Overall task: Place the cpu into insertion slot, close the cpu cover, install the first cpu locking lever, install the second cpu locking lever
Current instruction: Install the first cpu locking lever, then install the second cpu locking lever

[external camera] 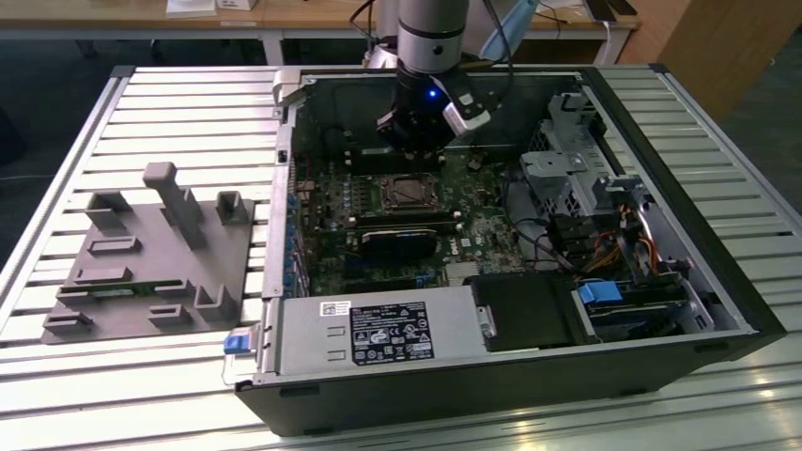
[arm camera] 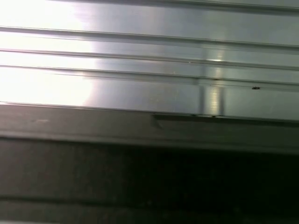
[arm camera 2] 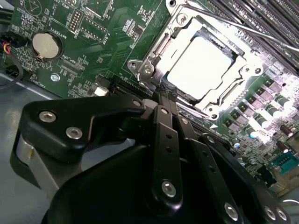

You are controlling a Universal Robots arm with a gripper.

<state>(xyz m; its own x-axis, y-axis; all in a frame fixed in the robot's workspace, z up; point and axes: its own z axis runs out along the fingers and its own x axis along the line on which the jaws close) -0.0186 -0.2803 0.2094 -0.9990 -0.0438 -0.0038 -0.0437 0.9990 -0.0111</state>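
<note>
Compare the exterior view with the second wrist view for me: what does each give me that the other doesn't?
Exterior view alone: the whole open computer case on the slatted table, the grey fixture block on the exterior view's left, and the arm above the board.

Second wrist view alone: close detail. The cpu lies in the insertion slot, the cpu cover is down around it, and a round coin battery sits on the board. The gripper points at the socket's edge, fingers together.

Both: the green motherboard and the socket.
</note>
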